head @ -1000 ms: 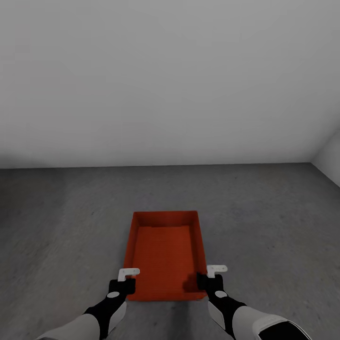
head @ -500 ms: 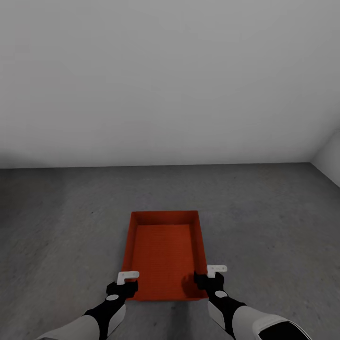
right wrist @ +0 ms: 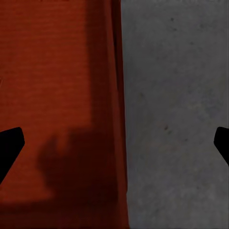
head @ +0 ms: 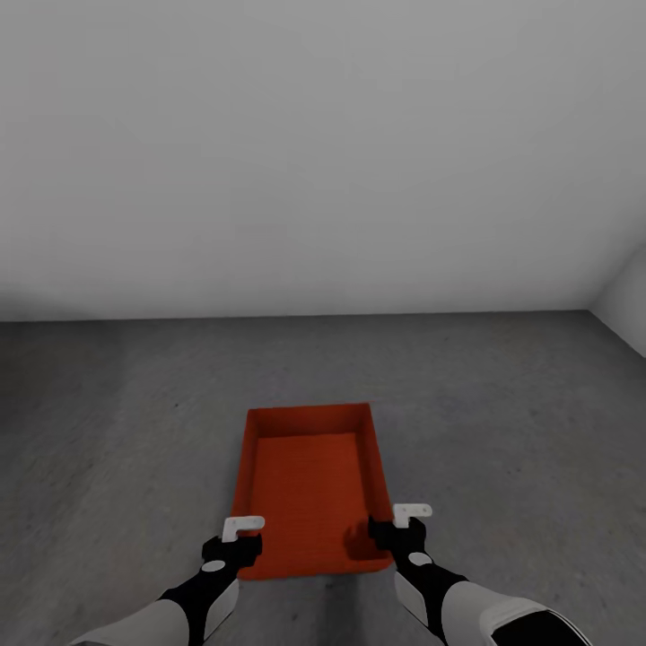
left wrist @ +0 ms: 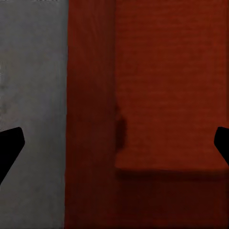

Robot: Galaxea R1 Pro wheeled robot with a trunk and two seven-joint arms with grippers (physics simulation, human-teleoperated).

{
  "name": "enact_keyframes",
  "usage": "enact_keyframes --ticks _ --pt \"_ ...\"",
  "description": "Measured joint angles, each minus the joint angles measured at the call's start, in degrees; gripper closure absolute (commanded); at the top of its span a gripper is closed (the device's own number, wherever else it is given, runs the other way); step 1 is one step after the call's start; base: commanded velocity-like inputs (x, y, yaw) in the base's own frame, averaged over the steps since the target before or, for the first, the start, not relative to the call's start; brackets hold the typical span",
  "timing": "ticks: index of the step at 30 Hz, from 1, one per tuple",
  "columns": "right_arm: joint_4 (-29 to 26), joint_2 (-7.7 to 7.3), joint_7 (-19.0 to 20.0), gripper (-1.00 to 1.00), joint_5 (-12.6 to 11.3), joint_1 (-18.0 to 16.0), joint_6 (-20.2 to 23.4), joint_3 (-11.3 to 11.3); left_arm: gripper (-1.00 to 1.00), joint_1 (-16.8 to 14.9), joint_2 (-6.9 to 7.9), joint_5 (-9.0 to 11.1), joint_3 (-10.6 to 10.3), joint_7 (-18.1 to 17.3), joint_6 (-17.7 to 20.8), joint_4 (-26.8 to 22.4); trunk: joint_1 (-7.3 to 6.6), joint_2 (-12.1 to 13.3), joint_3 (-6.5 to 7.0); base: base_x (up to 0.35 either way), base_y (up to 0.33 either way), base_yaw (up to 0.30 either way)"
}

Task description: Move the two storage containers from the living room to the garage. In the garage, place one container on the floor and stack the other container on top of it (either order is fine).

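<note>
Sitting low in the frame's centre, the storage container (head: 309, 489) rests on top of the other one, with the left hand (head: 240, 536) and right hand (head: 405, 528) spread wide above its near corners, holding nothing.

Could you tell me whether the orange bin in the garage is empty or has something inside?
Empty. The bin sits upright and lidless on the other container, and the head view shows only its bare ribbed bottom, with hand shadows on it.

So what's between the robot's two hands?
In the head view, the near end of the orange-red storage container sits between the left gripper and right gripper, resting on top of the other container.
</note>
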Motion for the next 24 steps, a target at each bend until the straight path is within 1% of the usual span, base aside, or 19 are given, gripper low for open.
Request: enact_keyframes --ticks 6,23,24 --pt "0.0 0.00 0.0 -1.00 0.0 0.0 0.0 0.0 -1.00 0.0 0.00 0.0 0.0 0.0 0.0 0.0 -1.32 2.4 1.08 0.000 0.000 0.000" --pt "0.0 0.00 0.0 -1.00 0.0 0.0 -0.1 0.0 -1.00 0.0 0.00 -0.1 0.0 0.0 -0.2 0.0 -1.32 2.4 1.08 0.000 0.000 0.000" --pt "0.0 0.00 0.0 -1.00 0.0 0.0 -0.1 0.0 -1.00 0.0 0.00 -0.1 0.0 0.0 -0.5 0.0 -1.54 2.8 1.26 0.000 0.000 0.000"
